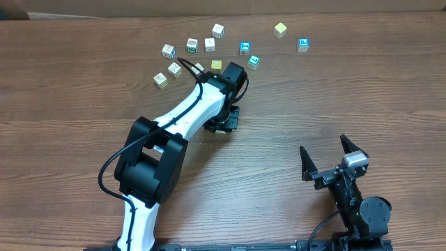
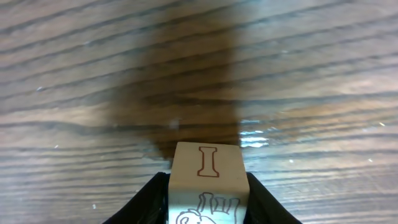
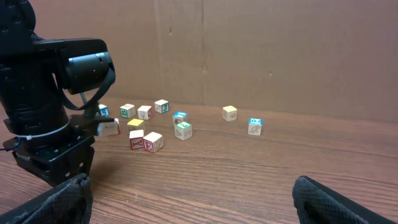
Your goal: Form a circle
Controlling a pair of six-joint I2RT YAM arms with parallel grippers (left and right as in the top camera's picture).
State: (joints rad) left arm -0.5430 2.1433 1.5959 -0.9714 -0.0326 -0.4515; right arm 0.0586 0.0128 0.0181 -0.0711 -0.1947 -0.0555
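My left gripper is shut on a pale wooden cube with a red letter I on one face and a line drawing on the face below it. Black fingers press both of its sides. In the overhead view the left gripper points down at mid-table and hides that cube. Several small picture cubes lie in a loose scatter at the far side, such as a yellow one and a teal-marked one. No circle shows. My right gripper stands open and empty at the near right.
Two cubes lie apart at the far right, a yellowish one and a blue-marked one. A cardboard wall rises behind the table. The left arm fills the left of the right wrist view.
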